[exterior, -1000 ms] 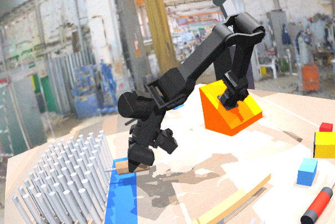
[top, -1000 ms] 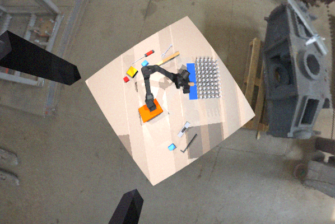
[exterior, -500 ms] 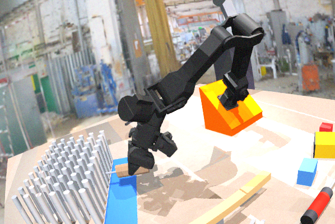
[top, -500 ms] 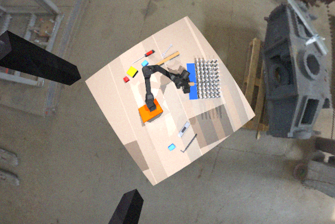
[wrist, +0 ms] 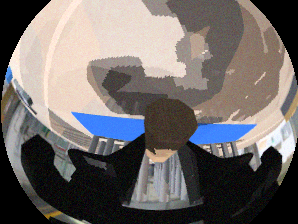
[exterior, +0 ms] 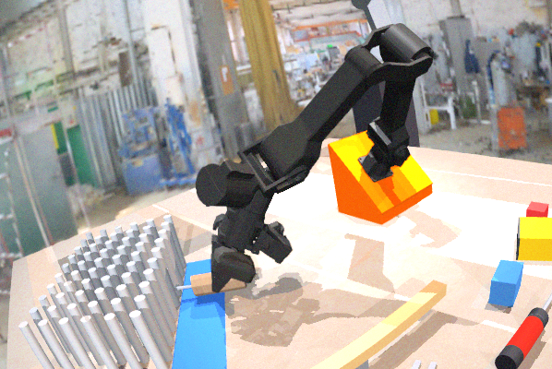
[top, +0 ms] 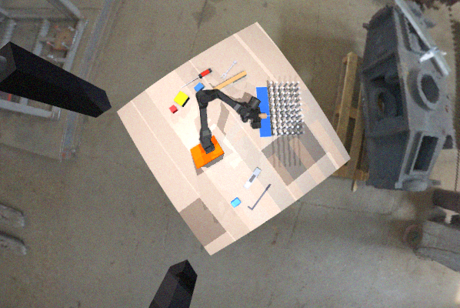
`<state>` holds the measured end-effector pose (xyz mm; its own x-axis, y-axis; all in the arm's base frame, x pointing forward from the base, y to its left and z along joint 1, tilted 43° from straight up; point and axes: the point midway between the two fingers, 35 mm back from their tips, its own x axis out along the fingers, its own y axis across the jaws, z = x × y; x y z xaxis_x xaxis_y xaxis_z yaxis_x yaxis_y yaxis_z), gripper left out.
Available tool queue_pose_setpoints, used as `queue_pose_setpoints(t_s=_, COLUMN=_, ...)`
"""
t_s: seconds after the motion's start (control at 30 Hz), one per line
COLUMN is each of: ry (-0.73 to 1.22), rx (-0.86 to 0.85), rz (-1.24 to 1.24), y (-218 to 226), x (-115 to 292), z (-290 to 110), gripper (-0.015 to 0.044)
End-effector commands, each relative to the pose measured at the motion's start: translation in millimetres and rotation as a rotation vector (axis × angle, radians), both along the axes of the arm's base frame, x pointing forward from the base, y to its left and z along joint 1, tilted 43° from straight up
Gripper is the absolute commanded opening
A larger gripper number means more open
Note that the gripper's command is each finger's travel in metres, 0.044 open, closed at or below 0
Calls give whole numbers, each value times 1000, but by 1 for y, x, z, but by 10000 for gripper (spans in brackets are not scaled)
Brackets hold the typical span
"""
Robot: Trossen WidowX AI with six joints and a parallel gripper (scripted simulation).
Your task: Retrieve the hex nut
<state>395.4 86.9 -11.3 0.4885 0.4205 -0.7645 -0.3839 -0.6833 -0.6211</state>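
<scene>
My gripper [top: 259,115] [exterior: 230,278] [wrist: 161,137] is shut on the wooden handle [exterior: 203,284] [wrist: 170,122] of a tool, low over the blue taped strip [top: 265,130] [exterior: 199,337] [wrist: 107,125]. The tool's thin pale shaft [exterior: 183,288] points from the handle toward the front row of the standing metal spacers [top: 285,108] [exterior: 138,318]. The shaft's far end is hidden among the spacers. The spacers that show look upright. The hex nut cannot be made out in any view, and no nut shows on the visible parts of the strip.
A wooden bar [top: 234,79] [exterior: 387,325], a red screwdriver [top: 205,73] [exterior: 527,336], a blue block [top: 199,87] [exterior: 506,283], a yellow block [top: 181,98] [exterior: 538,240] and a red block [top: 173,108] lie on one side. A dark angled rod [top: 261,195] and a light blue block [top: 235,202] lie opposite.
</scene>
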Motion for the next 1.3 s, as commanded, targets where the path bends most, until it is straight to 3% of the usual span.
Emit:
queue_pose_setpoints(t_s=0.0, ry=13, rx=0, rz=-4, y=1, x=-2, z=-4, gripper=0)
queue_pose_setpoints(t_s=1.27, ry=11, rx=1, rz=-2, y=4, x=-12, z=1, gripper=0)
